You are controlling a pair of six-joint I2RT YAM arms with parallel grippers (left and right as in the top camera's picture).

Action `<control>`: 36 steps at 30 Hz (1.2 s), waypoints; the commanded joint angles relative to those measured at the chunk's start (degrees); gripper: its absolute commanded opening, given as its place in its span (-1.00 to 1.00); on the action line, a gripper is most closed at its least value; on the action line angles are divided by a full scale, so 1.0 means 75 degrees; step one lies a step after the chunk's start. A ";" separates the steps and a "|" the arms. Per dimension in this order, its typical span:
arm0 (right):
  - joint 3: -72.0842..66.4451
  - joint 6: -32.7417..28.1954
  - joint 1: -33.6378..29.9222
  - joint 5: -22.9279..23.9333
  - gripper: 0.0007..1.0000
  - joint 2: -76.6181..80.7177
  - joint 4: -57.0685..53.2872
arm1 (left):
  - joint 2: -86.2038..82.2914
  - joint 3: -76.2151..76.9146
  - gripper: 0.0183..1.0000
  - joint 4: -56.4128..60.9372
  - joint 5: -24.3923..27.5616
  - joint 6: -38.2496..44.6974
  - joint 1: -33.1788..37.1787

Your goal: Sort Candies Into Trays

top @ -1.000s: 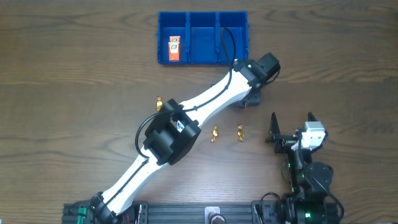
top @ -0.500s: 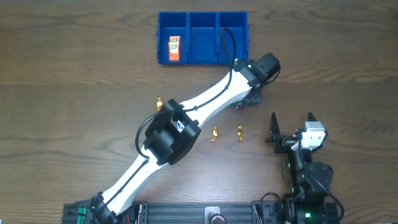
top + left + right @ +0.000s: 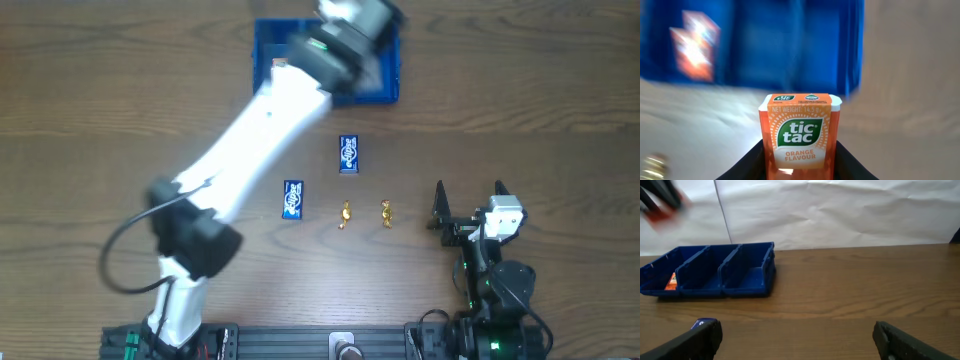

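With your left gripper [image 3: 800, 167] pinching the orange plastic candy box [image 3: 800, 132] aloft just short of the blue three-compartment tray [image 3: 852, 60], an early release could drop it onto the wooden bench [image 3: 550, 120].

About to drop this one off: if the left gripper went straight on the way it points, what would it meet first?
Most likely the blue tray, straight ahead of the left gripper and its orange candy box. Blur hides which compartment and how far.

table [image 3: 560, 120]: brown wood | backdrop [image 3: 840, 210]: white sheet behind table | rail [image 3: 300, 340]: black, table edge
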 commanded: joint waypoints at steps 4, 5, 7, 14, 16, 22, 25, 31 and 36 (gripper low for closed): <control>-0.0032 -0.0117 -0.0038 -0.0064 1.00 -0.0055 -0.0020 | 0.0175 0.0020 -0.30 -0.0047 0.0286 0.1486 0.1620; -0.0032 -0.0117 -0.0038 -0.0064 1.00 -0.0055 -0.0020 | 0.0230 0.0020 -0.30 -0.0038 0.0344 0.1585 0.1719; -0.0032 -0.0117 -0.0038 -0.0061 1.00 -0.0055 -0.0017 | 0.0423 0.0020 -0.31 0.0015 0.0487 0.1856 0.1894; -0.0032 -0.0117 -0.0038 -0.0064 1.00 -0.0055 -0.0017 | 0.1102 0.0020 -0.31 0.0003 0.0597 0.2559 0.2151; -0.0032 -0.0117 -0.0038 -0.0064 1.00 -0.0055 -0.0020 | 0.1309 0.0020 -0.31 0.0009 0.0740 0.2731 0.2221; -0.0032 -0.0117 -0.0038 -0.0064 1.00 -0.0055 -0.0020 | 0.1472 0.0020 -0.32 0.0050 0.0918 0.2742 0.2422; -0.0032 -0.0117 -0.0038 -0.0061 1.00 -0.0055 -0.0020 | 0.1472 0.0020 -0.31 0.0076 0.1032 0.2862 0.2503; -0.0032 -0.0117 -0.0038 -0.0064 1.00 -0.0055 -0.0020 | 0.1588 0.0020 -0.29 0.0248 0.1043 0.2935 0.2509; -0.0032 -0.0117 -0.0038 -0.0064 1.00 -0.0055 -0.0020 | 0.1743 0.0020 -0.28 0.0335 0.1084 0.2935 0.2509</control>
